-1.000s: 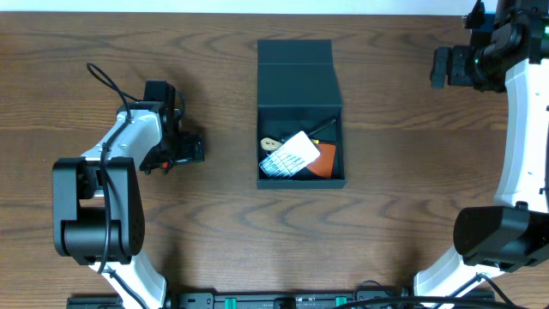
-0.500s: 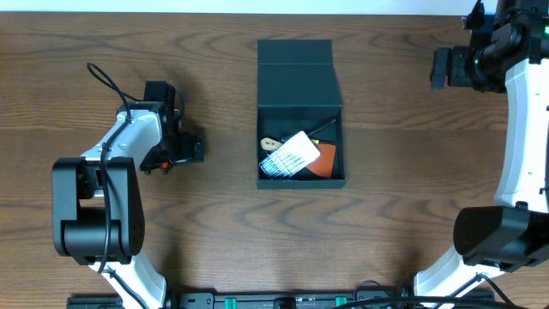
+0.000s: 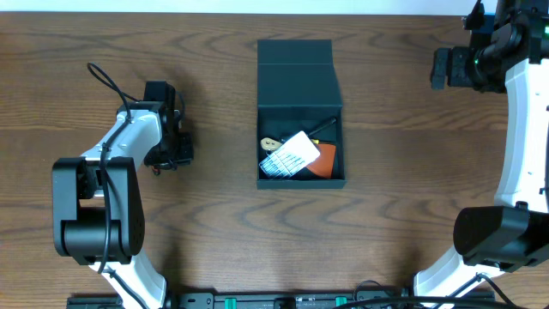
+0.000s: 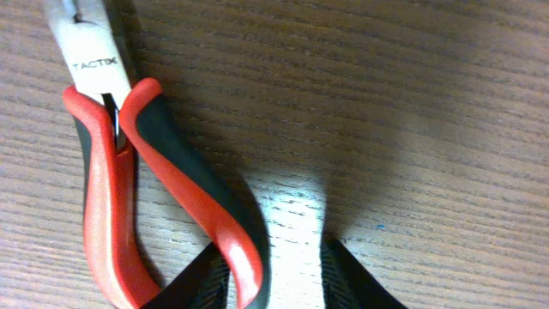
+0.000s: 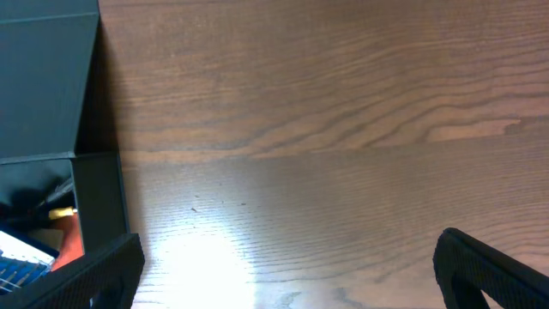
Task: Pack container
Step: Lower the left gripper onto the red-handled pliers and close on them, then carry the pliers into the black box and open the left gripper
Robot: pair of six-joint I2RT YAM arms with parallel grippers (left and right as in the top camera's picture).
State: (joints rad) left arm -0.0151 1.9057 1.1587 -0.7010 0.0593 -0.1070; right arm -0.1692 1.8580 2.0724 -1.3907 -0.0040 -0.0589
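Container (image 3: 296, 81) mid-table, case (image 3: 290, 156) inside, pliers (image 4: 101, 197) left (beside left gripper (image 4: 276, 266))

Dark wood-grain table (image 3: 386, 215), pale strip (image 3: 257, 5) along far edge

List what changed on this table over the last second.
The left gripper drew its fingers in from wide open, next to the red-handled pliers. Whether they grip a handle yet cannot be told. Both arms kept their places, the right gripper stayed wide open, and the container did not move.
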